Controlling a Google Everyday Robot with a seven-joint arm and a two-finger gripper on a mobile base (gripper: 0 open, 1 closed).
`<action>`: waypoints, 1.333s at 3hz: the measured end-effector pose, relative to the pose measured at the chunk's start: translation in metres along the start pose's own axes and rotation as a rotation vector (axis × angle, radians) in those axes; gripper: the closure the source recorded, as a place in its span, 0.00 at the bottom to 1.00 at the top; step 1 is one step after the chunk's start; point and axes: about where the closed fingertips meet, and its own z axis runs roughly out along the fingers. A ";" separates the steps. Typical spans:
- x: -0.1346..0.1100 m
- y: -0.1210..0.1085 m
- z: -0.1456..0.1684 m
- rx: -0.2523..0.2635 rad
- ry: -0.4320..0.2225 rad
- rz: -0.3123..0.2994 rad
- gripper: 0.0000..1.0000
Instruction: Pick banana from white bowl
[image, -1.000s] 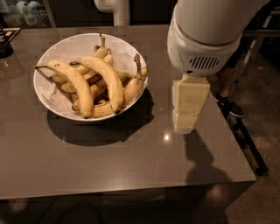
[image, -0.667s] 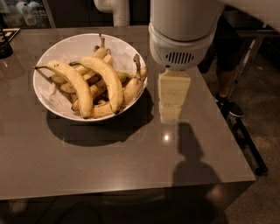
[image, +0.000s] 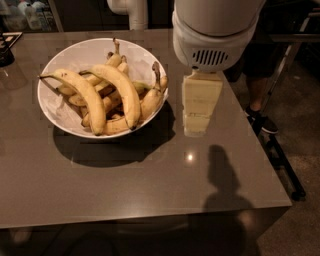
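Grey-brown and glossy, the tabletop (image: 125, 190) fills most of my view, with a small glint of light on it near the middle. On its far left part sits the wide, shallow, glossy white bowl (image: 86, 50), heaped with bananas. The one I am after, the thick, strongly curved plain yellow banana (image: 125, 90) with the dark blunt tip, lies on top of the pile near the middle of the bowl, arching from the upper centre down towards the near rim. Just left of it, and about as long, lies the yellow banana with the long thin pointed stem (image: 85, 95), its stem reaching out towards the left rim. Smaller, browner bananas (image: 152, 97) are packed beneath and to the right, one with its dark stem pointing up by the right rim.

My cream-coloured gripper (image: 197, 125) hangs below the arm's rounded white wrist housing (image: 215, 35), just beside the bowl's right edge and outside it, over bare table. It touches neither the bowl nor any banana. From this angle I see it only as a pale block, so I cannot tell how far open it is. Its dark shadow (image: 222, 175) falls on the tabletop nearer to me. Off the right edge of the table, a dark shoe (image: 264, 124) stands on the floor.
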 end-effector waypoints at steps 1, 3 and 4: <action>-0.025 -0.017 -0.003 0.012 -0.072 0.026 0.00; -0.050 -0.033 -0.001 -0.041 -0.160 0.041 0.00; -0.054 -0.034 -0.003 -0.024 -0.183 0.067 0.00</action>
